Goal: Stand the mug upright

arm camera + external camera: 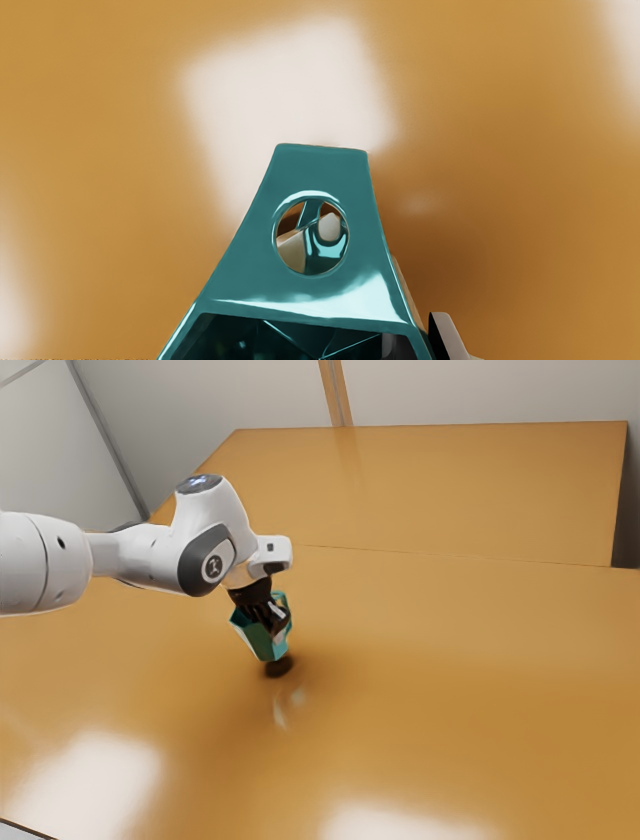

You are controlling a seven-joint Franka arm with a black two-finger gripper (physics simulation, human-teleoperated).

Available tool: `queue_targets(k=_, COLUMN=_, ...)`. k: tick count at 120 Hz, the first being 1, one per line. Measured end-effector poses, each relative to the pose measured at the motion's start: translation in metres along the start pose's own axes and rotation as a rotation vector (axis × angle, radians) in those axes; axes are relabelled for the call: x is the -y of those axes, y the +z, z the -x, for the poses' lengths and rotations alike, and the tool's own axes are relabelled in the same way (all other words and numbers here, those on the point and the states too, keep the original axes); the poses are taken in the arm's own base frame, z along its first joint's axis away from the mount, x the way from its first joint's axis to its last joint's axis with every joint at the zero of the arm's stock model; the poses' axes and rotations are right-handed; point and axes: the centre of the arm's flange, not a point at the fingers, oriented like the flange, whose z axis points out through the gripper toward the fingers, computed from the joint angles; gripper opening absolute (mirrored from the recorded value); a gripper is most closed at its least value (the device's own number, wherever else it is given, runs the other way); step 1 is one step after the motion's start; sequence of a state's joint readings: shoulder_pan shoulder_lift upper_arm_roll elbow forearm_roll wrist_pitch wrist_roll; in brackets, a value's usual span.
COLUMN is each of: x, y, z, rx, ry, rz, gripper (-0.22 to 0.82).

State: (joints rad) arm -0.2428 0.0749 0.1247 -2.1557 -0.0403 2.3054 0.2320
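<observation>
Claw [270,620] of mine's clamped on the mug [320,172] wall, one finger inside, holding it tilted over the table [450,660], well in from the edges, probably so it can swing upright.

Glossy orange-brown tbl [450,660] w/ pale glare patches [90,780], thin seam [450,555] & dark patch [279,667].

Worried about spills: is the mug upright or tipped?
Tipped partway, mouth upward: in the exterior view, the mug leans, rim above base.
</observation>
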Motion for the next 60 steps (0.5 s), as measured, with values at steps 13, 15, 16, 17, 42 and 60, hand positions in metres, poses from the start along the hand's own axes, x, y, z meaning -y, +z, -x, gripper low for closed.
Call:
queue_targets(k=13, x=-0.004, y=0.017, z=0.0, rx=-0.002, ry=-0.068, rz=0.005, gripper=-0.17)
queue_targets(k=15, x=-0.005, y=0.018, z=0.0, rx=-0.002, ry=-0.076, rz=0.006, gripper=-0.17)
queue_targets(k=16, x=-0.006, y=0.019, z=0.0, rx=-0.002, ry=-0.08, rz=0.006, gripper=-0.17)
queue_targets(k=17, x=-0.006, y=0.02, z=-0.001, rx=-0.003, ry=-0.084, rz=0.006, gripper=-0.17)
queue_targets(k=42, x=-0.009, y=0.028, z=0.002, rx=-0.01, ry=-0.177, rz=0.015, gripper=0.07)
queue_targets(k=60, x=-0.009, y=0.028, z=0.002, rx=-0.015, ry=-0.222, rz=0.019, gripper=0.33)
